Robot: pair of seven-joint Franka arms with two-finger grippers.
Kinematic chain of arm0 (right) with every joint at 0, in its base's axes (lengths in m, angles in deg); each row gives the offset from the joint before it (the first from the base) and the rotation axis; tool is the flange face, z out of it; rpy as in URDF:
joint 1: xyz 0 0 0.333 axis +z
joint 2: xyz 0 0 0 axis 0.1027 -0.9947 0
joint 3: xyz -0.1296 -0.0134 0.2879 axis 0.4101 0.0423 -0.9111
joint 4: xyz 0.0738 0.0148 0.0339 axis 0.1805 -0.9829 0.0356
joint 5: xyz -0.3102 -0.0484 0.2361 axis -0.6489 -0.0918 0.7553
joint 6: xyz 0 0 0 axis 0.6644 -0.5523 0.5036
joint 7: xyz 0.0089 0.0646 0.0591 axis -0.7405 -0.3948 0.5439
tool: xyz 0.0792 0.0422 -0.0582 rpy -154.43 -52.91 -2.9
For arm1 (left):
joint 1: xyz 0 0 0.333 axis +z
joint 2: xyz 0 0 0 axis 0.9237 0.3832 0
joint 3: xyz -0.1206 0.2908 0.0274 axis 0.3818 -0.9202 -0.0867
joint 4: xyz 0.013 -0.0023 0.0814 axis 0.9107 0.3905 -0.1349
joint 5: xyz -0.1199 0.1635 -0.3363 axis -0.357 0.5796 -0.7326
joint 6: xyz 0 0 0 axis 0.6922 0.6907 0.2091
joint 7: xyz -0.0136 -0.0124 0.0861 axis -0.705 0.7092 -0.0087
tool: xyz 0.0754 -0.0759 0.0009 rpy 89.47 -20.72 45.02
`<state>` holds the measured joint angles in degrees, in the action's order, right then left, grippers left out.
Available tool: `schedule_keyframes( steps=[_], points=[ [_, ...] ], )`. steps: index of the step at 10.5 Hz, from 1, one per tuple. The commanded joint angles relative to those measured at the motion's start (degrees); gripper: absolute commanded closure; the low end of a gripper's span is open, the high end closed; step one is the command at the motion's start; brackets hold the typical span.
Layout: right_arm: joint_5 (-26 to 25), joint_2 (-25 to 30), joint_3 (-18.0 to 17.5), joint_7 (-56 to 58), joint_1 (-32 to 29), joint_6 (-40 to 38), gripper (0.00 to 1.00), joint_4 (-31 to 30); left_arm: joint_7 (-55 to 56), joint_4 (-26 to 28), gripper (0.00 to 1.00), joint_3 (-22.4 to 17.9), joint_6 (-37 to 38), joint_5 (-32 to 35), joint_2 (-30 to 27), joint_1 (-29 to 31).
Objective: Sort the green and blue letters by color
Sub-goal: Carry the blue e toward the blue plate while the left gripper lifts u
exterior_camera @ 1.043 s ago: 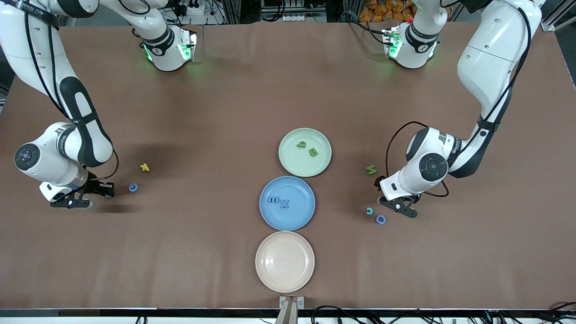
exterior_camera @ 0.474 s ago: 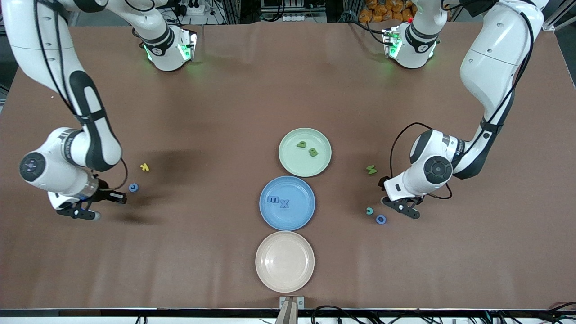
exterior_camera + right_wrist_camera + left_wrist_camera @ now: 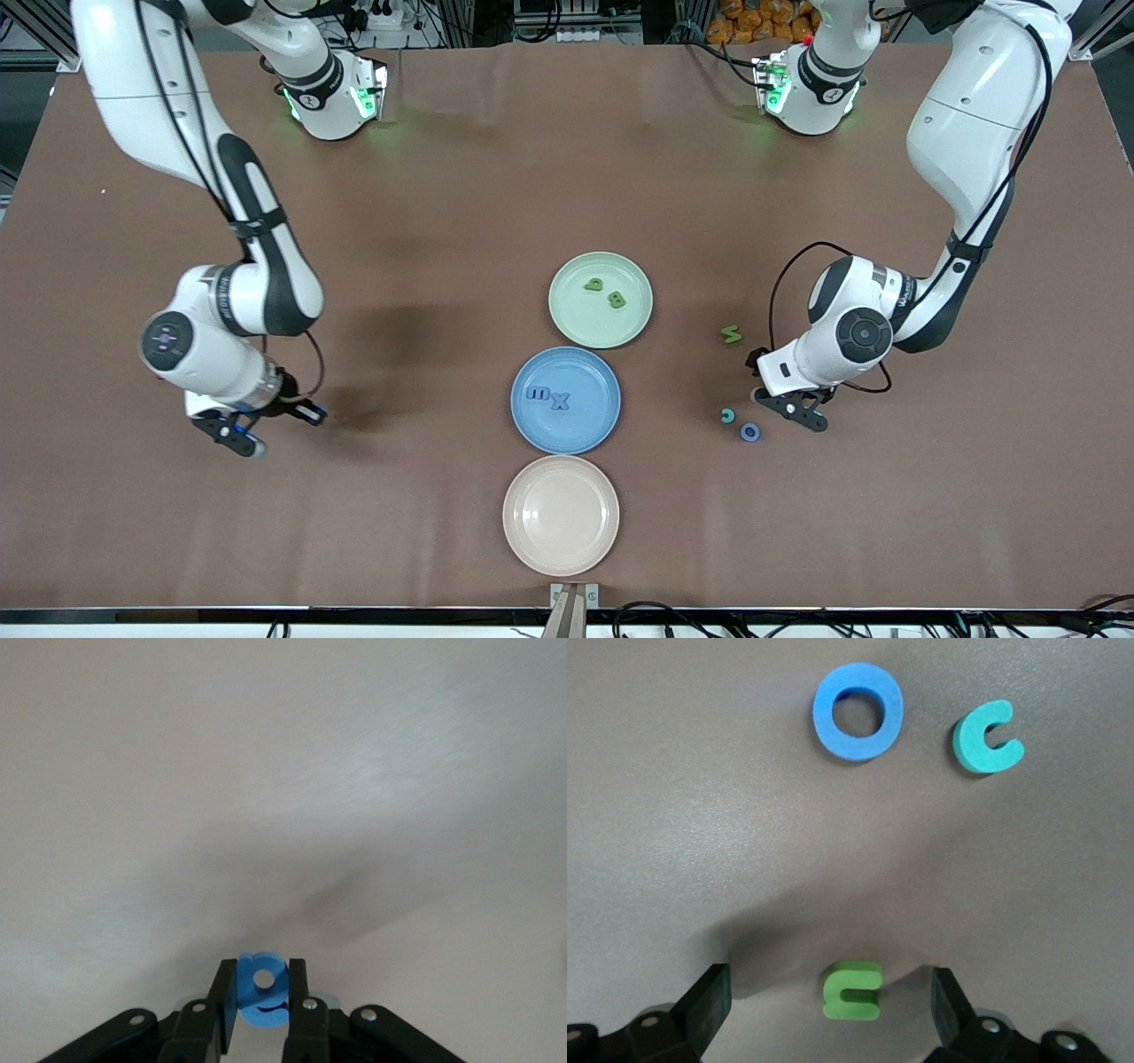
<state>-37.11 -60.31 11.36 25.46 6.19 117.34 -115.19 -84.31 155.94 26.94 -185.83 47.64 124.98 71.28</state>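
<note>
My right gripper [image 3: 232,434] is shut on a blue letter [image 3: 263,979], up over bare table toward the right arm's end. The left gripper [image 3: 788,409] hangs open, low over a green u [image 3: 852,989] that lies between its fingers [image 3: 709,1005]; the front view hides this letter. A green N [image 3: 731,334] lies beside that gripper. The green plate [image 3: 576,310] holds a green q [image 3: 594,284] and B [image 3: 616,300]. The blue plate [image 3: 585,425] holds a blue m [image 3: 537,392] and X [image 3: 558,401].
A blue ring O [image 3: 749,431] and a teal c [image 3: 727,415] lie next to the left gripper, on the side toward the plates. A pale pink plate [image 3: 561,515] with nothing on it sits nearest the front camera.
The right arm has swung toward the plates with the blue letter in its grip, and now covers the yellow letter and a small blue letter on the table. The left gripper has barely shifted.
</note>
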Motion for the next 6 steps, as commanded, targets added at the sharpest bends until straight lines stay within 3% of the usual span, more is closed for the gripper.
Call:
schedule_keyframes(
  steps=[1, 2, 6],
  points=[
    [3.0, -5.1, -0.8, -11.9, 3.6, -0.4, 1.00, 7.7, 0.7, 0.3, 0.50, 0.3, -0.5, 1.1, -0.1, 0.4],
    [4.7, -5.4, -0.9, -15.0, 5.0, -0.3, 1.00, 9.1, 2.1, 0.4, 0.97, 0.3, -0.5, 1.0, -0.2, 0.3],
    [6.3, -6.5, -4.2, -18.1, 9.1, 1.5, 1.00, 13.2, 7.3, 0.7, 1.00, 0.4, -0.1, 1.0, -0.4, -0.8]
  ],
)
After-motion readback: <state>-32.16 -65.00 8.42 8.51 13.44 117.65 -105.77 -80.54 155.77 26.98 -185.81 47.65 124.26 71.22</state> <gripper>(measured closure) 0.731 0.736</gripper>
